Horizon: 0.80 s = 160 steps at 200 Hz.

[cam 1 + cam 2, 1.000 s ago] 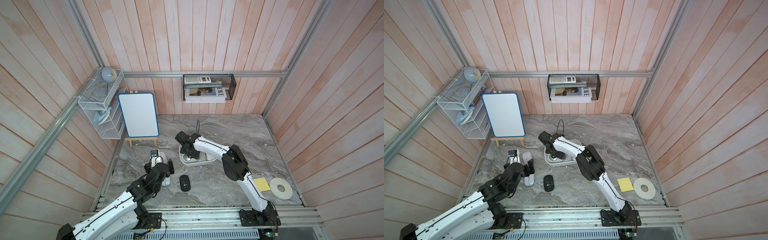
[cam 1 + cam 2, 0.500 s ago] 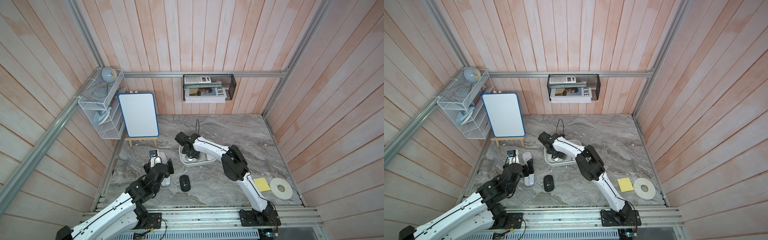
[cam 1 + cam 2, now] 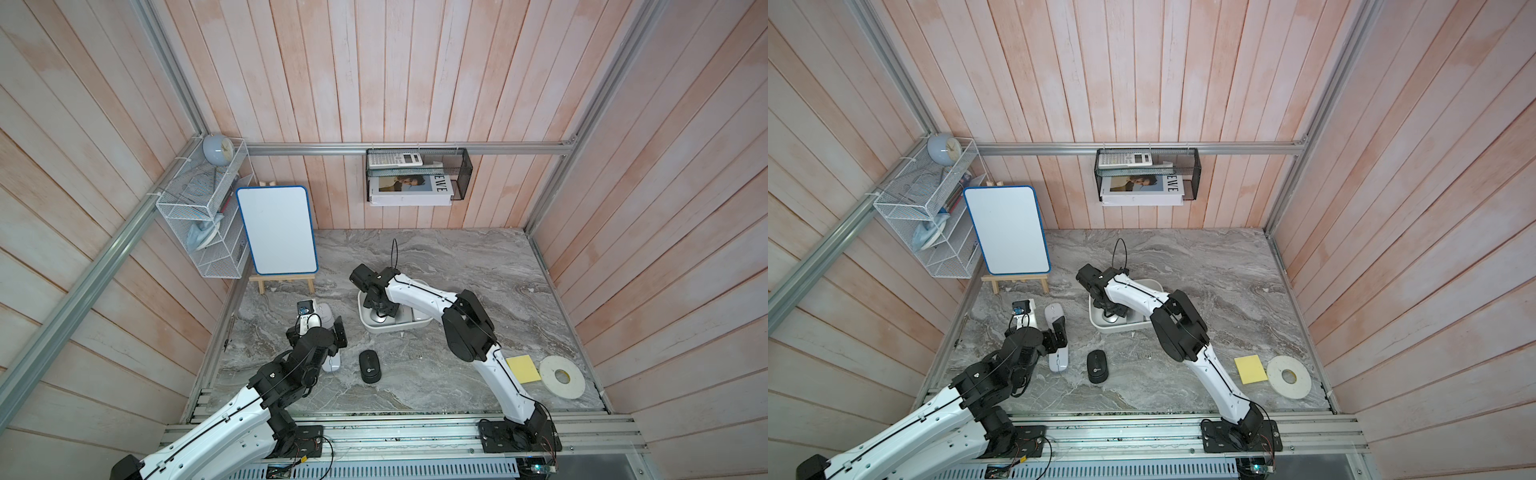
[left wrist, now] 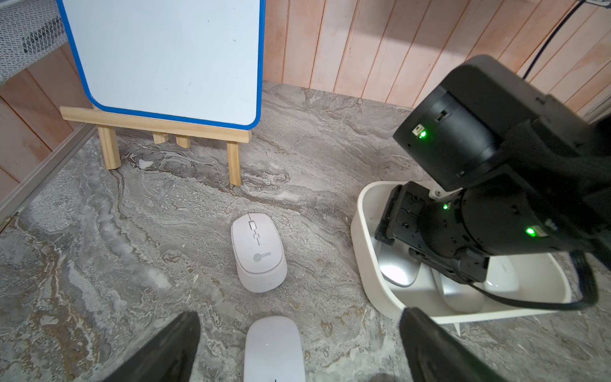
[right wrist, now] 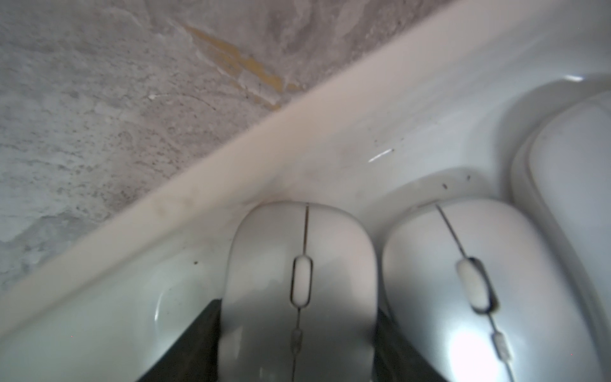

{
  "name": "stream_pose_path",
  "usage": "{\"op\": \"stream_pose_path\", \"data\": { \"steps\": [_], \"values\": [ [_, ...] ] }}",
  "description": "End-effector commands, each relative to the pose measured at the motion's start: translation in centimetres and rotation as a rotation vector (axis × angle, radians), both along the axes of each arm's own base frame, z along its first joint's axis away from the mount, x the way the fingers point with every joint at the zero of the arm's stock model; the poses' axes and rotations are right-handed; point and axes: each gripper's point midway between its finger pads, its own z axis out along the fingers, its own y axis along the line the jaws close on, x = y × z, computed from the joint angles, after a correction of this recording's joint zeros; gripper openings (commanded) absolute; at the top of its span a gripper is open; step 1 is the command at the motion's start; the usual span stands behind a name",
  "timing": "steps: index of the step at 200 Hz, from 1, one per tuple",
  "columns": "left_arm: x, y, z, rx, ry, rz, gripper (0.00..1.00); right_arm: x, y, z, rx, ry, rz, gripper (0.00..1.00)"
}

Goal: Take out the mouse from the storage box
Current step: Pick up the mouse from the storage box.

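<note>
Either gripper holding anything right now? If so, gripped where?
The right gripper is down in the storage box, its fingers against both long sides of a silver mouse; a firm clamp cannot be told. The left gripper is open and holds nothing.

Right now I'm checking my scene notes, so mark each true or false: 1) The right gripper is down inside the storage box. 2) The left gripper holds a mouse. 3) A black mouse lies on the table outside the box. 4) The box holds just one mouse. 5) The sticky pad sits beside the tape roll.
1) True: the right gripper straddles a silver mouse in the storage box.
2) False: the left gripper is open, above a white mouse on the table.
3) True: the black mouse lies outside.
4) False: the right wrist view shows at least three.
5) True: sticky pad, tape roll.
</note>
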Motion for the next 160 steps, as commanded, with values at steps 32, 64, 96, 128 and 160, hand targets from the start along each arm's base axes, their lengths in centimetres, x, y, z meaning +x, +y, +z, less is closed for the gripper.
{"op": "stream_pose_path", "data": {
  "steps": [32, 64, 96, 128, 160],
  "values": [
    [-0.1, 0.2, -0.3, 0.005, -0.001, 0.0, 1.0, 0.0, -1.1, 0.2, -0.022, -0.038, 0.006, 0.52],
    [-0.1, 0.2, -0.4, 0.004, 0.0, -0.002, 1.0, 0.5, -1.0, 3.0, -0.026, -0.113, 0.039, 0.51],
    [0.0, 0.1, -0.4, 0.005, 0.001, -0.002, 1.0, 0.4, -0.9, 2.1, 0.006, -0.09, 0.041, 0.36],
    [0.0, 0.1, -0.5, 0.008, 0.004, -0.002, 1.0, 0.1, -1.0, 1.6, 0.011, -0.076, 0.04, 0.26],
    [0.1, 0.0, -0.5, 0.007, 0.003, -0.003, 1.0, 0.4, -0.8, 3.6, 0.021, -0.118, 0.068, 0.2]
  ]
}}
